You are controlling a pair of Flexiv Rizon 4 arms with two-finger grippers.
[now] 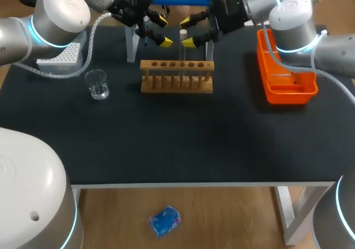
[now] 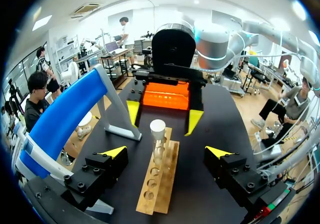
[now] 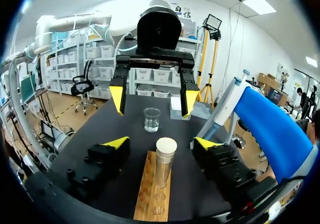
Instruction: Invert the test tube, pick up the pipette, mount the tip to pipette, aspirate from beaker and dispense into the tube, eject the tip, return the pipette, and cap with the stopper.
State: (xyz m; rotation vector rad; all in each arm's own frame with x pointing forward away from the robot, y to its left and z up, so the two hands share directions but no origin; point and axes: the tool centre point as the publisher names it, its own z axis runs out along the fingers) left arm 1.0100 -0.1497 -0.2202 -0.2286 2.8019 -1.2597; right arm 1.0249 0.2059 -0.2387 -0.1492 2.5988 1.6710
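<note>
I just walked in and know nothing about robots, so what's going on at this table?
Two robot arms face each other over a wooden rack holding one upright test tube. The left gripper and the right gripper are both open, one on each side of the tube, touching nothing. The beaker stands apart on the table, and the pipette is at its blue stand, unheld.

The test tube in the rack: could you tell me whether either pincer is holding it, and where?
Nothing is held. The test tube stands in the wooden rack; the left pincer and right pincer are both open, clear of it.
</note>
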